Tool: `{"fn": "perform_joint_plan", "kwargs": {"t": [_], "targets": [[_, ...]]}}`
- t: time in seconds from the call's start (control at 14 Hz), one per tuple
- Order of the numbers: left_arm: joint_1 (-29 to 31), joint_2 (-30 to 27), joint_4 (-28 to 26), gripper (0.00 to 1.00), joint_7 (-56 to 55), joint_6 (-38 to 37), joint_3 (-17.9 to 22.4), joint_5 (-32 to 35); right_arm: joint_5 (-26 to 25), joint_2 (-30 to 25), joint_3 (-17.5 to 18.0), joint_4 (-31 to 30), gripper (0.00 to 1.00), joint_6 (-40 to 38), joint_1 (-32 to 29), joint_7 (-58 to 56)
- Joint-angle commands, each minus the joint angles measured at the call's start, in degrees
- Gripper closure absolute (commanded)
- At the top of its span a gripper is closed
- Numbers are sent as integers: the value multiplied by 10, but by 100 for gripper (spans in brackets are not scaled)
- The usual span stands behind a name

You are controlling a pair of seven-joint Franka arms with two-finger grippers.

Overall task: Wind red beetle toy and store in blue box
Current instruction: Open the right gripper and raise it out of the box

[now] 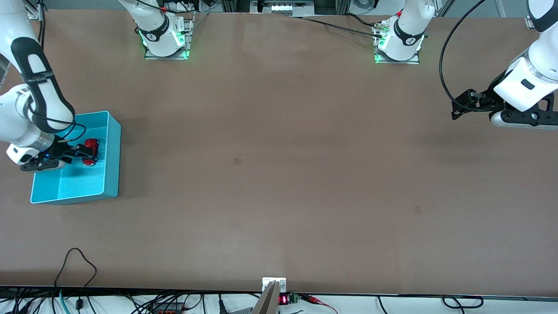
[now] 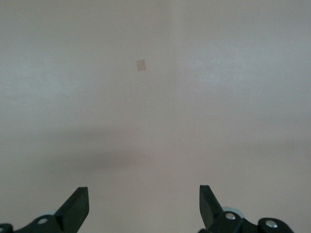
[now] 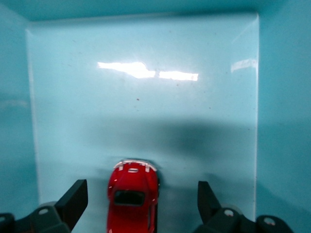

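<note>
My right gripper [image 3: 138,199] hangs inside the blue box [image 1: 111,148], a thin-walled, glossy plastic bin with rounded corners at the right arm's end of the table. Its fingers stand apart, released, with the red beetle toy [image 3: 132,196] between them and clear of both. My right wrist view shows the car's shiny rounded shell and pale trim on the box's smooth floor. My left gripper [image 2: 143,208] waits spread wide over the bare brown table [image 1: 279,174].

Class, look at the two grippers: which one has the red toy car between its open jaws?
The right gripper, down inside the blue box, with the red toy car between its jaws. The left gripper hangs over bare table.
</note>
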Motion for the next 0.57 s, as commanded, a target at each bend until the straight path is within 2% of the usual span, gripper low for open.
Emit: {"fn": "perform_joint_plan", "kwargs": {"t": [0.0,0.21,0.36,0.5], "targets": [[-5,4,12,0,9,-9,3,11,6,-24,28,84,0,-134,-4,23],[-5,4,12,0,9,-12,3,11,7,-36,54,148,0,-203,2,73],[-5,4,12,0,9,-14,3,11,6,-61,73,161,0,-228,8,105],[-5,4,12,0,9,-14,3,11,3,-97,72,168,0,-263,49,150]]}}
